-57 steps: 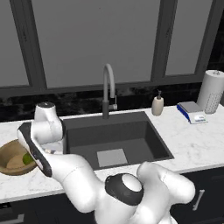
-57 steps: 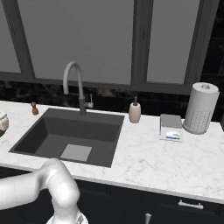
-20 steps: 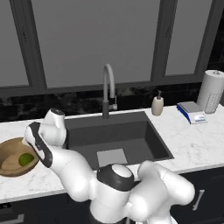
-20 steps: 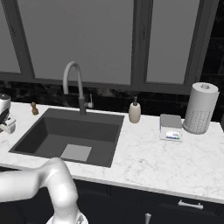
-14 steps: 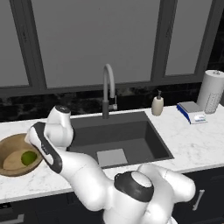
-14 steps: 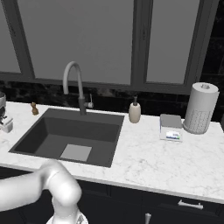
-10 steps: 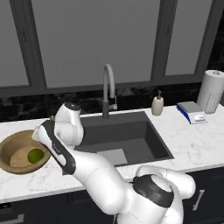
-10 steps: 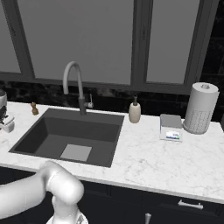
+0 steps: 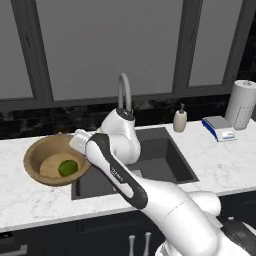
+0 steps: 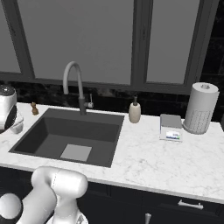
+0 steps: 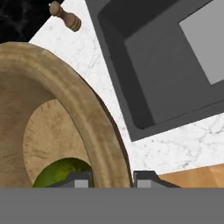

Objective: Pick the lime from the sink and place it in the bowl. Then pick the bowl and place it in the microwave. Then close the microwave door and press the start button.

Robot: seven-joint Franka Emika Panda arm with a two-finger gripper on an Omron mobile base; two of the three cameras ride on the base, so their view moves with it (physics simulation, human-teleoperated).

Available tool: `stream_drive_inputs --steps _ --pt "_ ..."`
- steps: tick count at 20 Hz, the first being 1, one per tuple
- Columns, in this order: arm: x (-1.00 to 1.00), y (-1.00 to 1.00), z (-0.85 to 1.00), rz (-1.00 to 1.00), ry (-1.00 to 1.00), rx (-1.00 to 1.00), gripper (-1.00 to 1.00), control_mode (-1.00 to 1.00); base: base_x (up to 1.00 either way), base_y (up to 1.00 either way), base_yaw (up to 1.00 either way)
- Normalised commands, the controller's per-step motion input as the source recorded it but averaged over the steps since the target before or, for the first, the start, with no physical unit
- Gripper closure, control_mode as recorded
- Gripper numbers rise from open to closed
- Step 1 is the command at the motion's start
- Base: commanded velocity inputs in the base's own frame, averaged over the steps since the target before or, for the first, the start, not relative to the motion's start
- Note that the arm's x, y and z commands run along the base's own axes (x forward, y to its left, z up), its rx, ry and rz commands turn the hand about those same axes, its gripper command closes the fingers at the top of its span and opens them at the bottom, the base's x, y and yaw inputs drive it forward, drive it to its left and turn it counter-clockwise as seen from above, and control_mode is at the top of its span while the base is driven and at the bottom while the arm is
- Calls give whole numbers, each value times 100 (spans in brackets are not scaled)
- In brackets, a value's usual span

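1. The lime (image 9: 68, 167), small, round and yellow-green, lies on the flat bottom of the bowl (image 9: 37, 150); in the hand view its top (image 11: 61, 173) shows low inside the wooden wall
2. The bowl is wide, shallow and light brown, with a thick smooth rim (image 11: 89, 118) and a paler round floor; it is held in the air above the white marbled counter (image 9: 30, 195) and the sink's left edge
3. The gripper (image 11: 112, 178) sits astride the bowl's rim, one fingertip inside and one outside, jaws drawn narrow onto the rim of the bowl
4. The sink is a deep dark grey rectangle with straight edges and a pale grey mat (image 10: 75, 152) on its bottom; a curved metal faucet (image 10: 73, 85) rises behind it
5. A small brown pepper mill (image 11: 64, 16) stands near the back wall, apart from the bowl
6. Right of the sink the counter lies open up to a soap bottle (image 10: 134, 112), a small scale (image 10: 170, 127) and a paper towel roll (image 10: 200, 108)
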Motion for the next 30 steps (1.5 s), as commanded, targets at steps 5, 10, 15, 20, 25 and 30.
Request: stream_drive_inputs --steps 5,10,15,20,25,30 --pt "-48 -87 54 -20 -4 4 100 -100 0 0 0" --pt "-30 -70 45 -16 -4 1 100 -100 0 0 0" --pt "-12 -39 43 -7 -2 0 100 -100 0 0 0" --pt "-9 -27 26 -4 4 4 100 -100 0 0 0" --pt "-19 -29 23 -1 21 17 100 -100 0 0 0" --pt "-35 -17 3 0 19 14 100 -100 0 0 0"
